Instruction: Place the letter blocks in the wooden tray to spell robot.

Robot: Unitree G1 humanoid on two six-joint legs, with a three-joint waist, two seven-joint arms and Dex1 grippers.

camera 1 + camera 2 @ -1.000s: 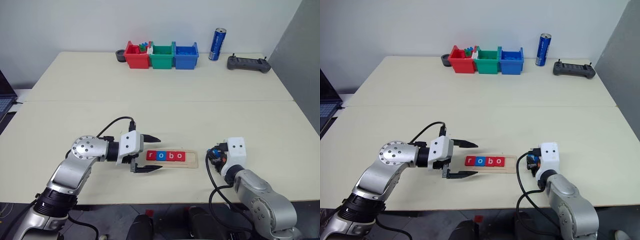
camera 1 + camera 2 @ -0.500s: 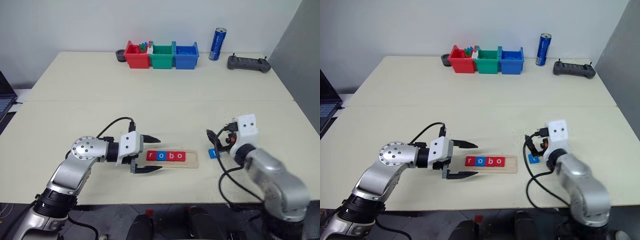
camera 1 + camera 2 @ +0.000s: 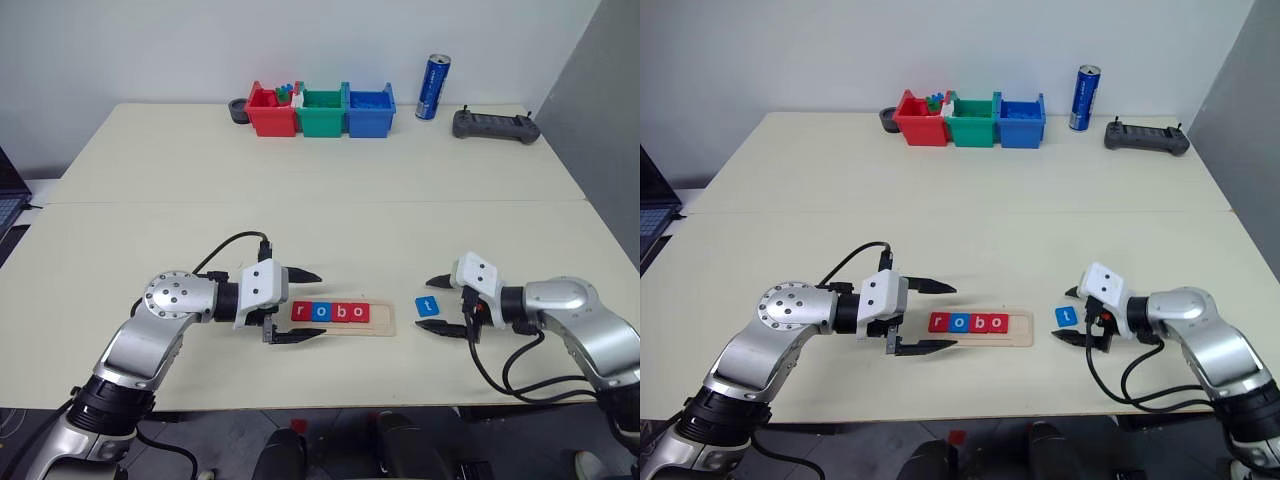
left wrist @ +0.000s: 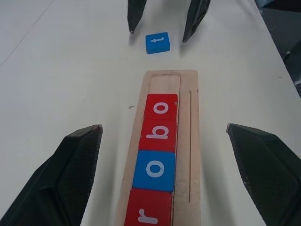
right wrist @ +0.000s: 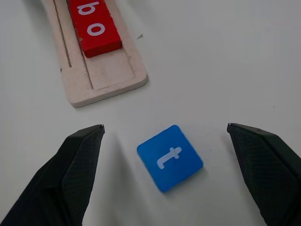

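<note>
Right wrist view gives you the clearest read: the right gripper [image 5: 164, 188] hangs with its two black fingers spread wide, and the small blue square tile with a white "t" [image 5: 170, 157] lies flat on the table between them, turned askew to the fingers. Beyond it sits the long pale wooden tray [image 5: 106, 77], its last slot bare past the red "o" tile [image 5: 96, 32]. Square the fingers to the tile's edges before you close, then lower it into that empty end. From the head camera you see what the wrist cannot: the left gripper [image 3: 297, 305], also spread, straddling the tray's far end beside the red "r" tile [image 3: 303, 311].
</note>
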